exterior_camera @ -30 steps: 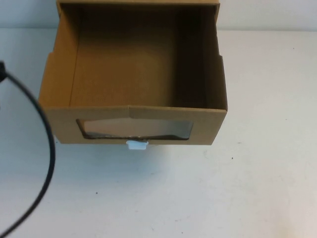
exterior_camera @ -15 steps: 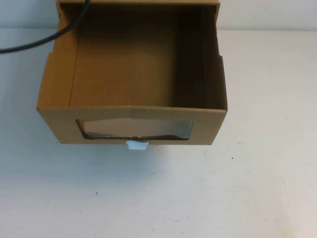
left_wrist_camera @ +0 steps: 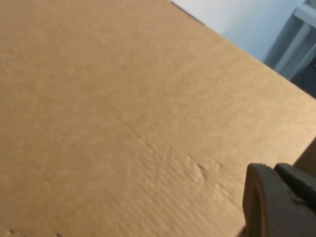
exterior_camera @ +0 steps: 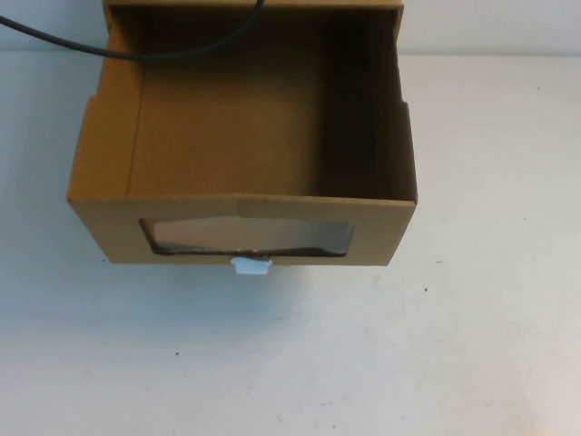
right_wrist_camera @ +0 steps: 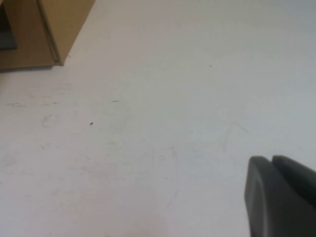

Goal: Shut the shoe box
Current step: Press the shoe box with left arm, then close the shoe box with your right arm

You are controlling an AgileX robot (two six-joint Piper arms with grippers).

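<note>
The brown cardboard shoe box (exterior_camera: pixel 109 227) stands at the middle back of the table with its drawer pulled out and its inside bare. Its front panel has a clear window (exterior_camera: pixel 245 238) with a small white pull tab (exterior_camera: pixel 251 265) below it. Neither gripper shows in the high view. In the left wrist view my left gripper (left_wrist_camera: pixel 274 169) is shut and empty, close over a flat cardboard face of the box (left_wrist_camera: pixel 123 108). In the right wrist view my right gripper (right_wrist_camera: pixel 271 160) is shut and empty over the bare table, with a corner of the box (right_wrist_camera: pixel 59 24) well away from it.
A black cable (exterior_camera: pixel 136 53) runs from the far left across the back of the open drawer. White table (exterior_camera: pixel 408 363) lies in front of the box and to both sides of it. A wall stands behind the box.
The black cable has swung from the table's left side up to the back of the drawer. The box's front panel has stayed in place.
</note>
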